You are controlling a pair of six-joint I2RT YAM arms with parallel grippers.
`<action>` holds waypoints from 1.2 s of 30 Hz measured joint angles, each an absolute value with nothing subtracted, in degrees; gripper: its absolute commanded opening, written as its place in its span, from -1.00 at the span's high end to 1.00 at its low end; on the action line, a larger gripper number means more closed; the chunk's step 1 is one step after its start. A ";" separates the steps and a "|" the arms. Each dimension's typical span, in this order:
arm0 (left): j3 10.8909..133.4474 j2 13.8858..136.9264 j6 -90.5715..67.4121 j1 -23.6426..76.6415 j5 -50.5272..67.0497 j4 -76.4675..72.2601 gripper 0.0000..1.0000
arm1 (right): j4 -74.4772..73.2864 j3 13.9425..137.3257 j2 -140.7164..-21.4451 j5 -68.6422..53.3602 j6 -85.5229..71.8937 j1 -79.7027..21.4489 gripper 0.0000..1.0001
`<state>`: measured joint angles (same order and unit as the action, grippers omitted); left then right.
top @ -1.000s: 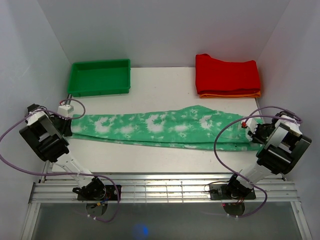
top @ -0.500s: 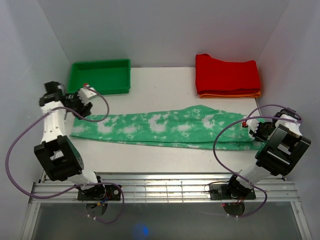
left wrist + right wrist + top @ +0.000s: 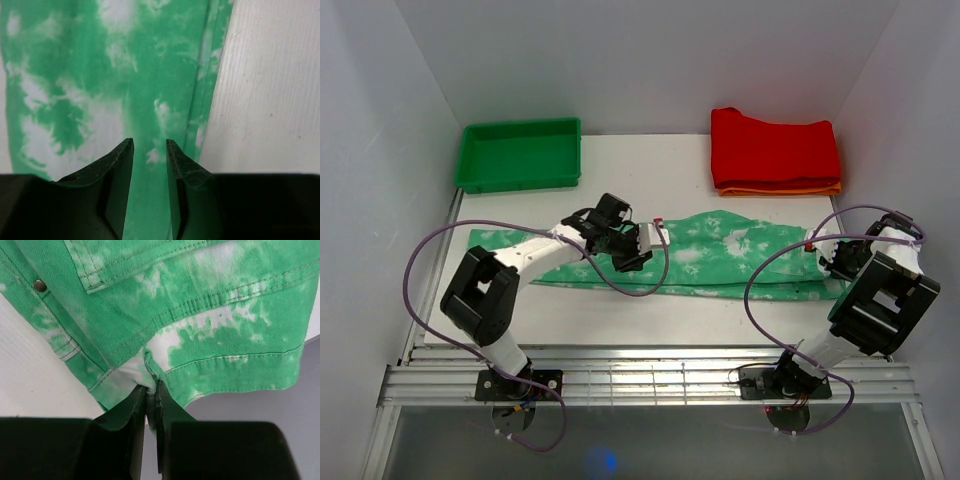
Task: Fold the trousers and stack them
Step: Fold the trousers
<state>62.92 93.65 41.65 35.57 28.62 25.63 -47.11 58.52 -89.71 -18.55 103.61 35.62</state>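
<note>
The trousers [image 3: 740, 250], mint green with white blotches, lie flat and long across the table from left to right. My left gripper [image 3: 652, 240] reaches out over their middle. In the left wrist view [image 3: 150, 145] its jaws stand a little apart and empty, with the cloth [image 3: 100, 75] under them beside its long edge. My right gripper [image 3: 828, 252] is at the waist end on the right. In the right wrist view [image 3: 151, 387] it is shut on a pinch of the stitched waist edge [image 3: 200, 315].
A green tray [image 3: 520, 127] stands at the back left. A folded red garment [image 3: 775, 145] lies on an orange one [image 3: 780, 189] at the back right. White table [image 3: 640, 175] shows between them. The right table edge runs under the waist end.
My left arm left the leg end at the far left, rose toward the tray, then swung right over the middle of the trousers. The right gripper kept its hold.
</note>
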 measured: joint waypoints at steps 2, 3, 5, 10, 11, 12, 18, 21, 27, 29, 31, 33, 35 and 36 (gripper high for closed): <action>62.92 96.25 39.79 38.20 27.11 23.62 0.23 | -47.46 58.87 -89.69 -18.59 103.46 35.57 0.84; 62.92 97.17 39.22 39.13 26.48 23.05 0.24 | -47.68 59.05 -89.69 -18.59 103.44 35.57 0.85; 62.83 98.41 38.15 40.97 25.34 21.71 0.24 | -47.90 59.18 -89.65 -18.59 103.33 35.55 0.85; 62.26 99.85 36.62 45.01 22.22 18.55 0.27 | -48.03 59.18 -89.60 -18.57 103.24 35.55 0.84; 62.24 100.20 36.53 45.56 21.76 17.98 0.27 | -48.03 59.20 -89.60 -18.57 103.22 35.55 0.84; 62.15 100.55 36.38 45.95 21.43 17.54 0.26 | -48.03 59.20 -89.60 -18.57 103.22 35.55 0.84; 61.04 101.45 36.07 46.85 20.97 16.84 0.22 | -48.03 59.20 -89.60 -18.57 103.22 35.55 0.84; 60.23 101.69 36.18 46.85 20.82 16.69 0.21 | -48.03 59.20 -89.60 -18.59 103.07 35.55 0.84; 59.31 102.06 36.36 47.09 19.92 15.51 0.35 | -48.05 59.22 -89.60 -18.59 102.83 35.55 0.84; 59.27 102.15 36.38 47.11 19.81 15.18 0.48 | -48.07 59.31 -89.60 -18.61 102.80 35.55 0.85; 59.27 102.15 36.29 47.11 19.57 14.96 0.66 | -48.25 59.51 -89.60 -18.65 102.80 35.55 0.84; 59.29 102.15 36.38 47.11 19.44 14.94 0.74 | -48.40 59.72 -89.60 -18.81 102.78 35.55 0.85; 59.31 102.15 36.42 47.11 19.53 15.00 0.79 | -48.73 60.07 -89.60 -18.98 102.67 35.55 0.85; 59.33 102.15 36.49 47.11 19.59 15.05 0.79 | -48.99 60.31 -89.60 -19.07 102.63 35.55 0.84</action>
